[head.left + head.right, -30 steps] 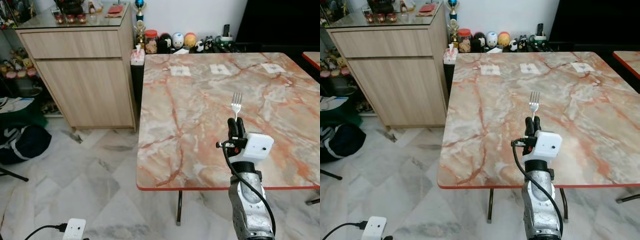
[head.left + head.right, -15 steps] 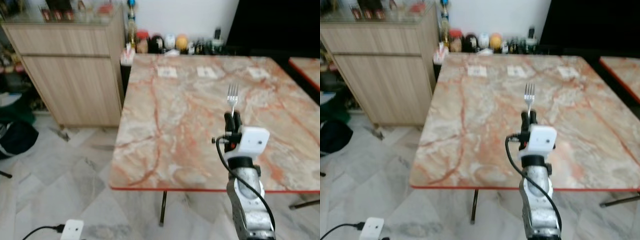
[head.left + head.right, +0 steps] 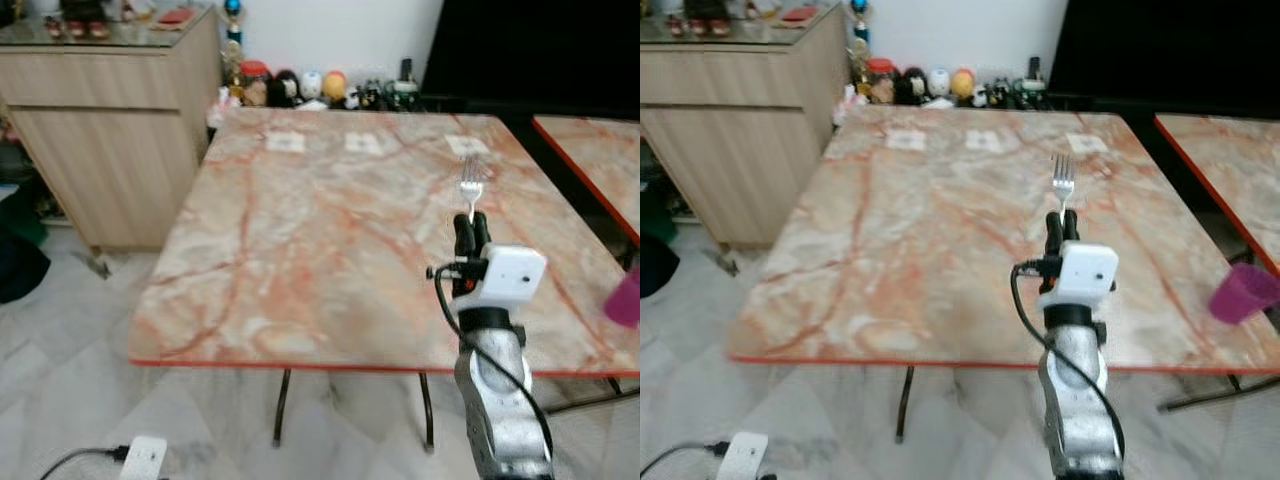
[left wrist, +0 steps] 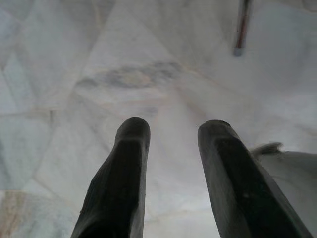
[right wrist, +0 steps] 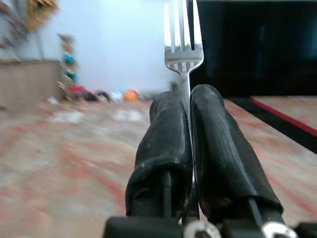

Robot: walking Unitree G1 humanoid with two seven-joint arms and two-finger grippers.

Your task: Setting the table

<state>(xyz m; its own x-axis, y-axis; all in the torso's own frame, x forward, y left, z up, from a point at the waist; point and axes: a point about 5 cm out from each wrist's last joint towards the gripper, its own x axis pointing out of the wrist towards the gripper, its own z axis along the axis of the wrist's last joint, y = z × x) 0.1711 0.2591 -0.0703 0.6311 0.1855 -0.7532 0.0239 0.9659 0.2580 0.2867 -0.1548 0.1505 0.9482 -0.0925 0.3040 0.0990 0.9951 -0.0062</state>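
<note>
Marble-patterned table (image 3: 300, 240) across the frame's middle, red-edged, with a wooden cabinet (image 3: 100, 120) at upper left. Purple cup (image 3: 1243, 293) at the right edge. Lower centre-right: right gripper (image 3: 469, 228) raised over the tabletop, fingers clamped tight on an upright fork (image 3: 470, 190), tines up. Left gripper (image 4: 171, 134) parted, holding nothing, over pale floor tiles.

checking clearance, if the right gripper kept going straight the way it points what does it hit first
Nothing close: the right gripper, shut on the fork, points across above the marble table. Depth unclear.
</note>
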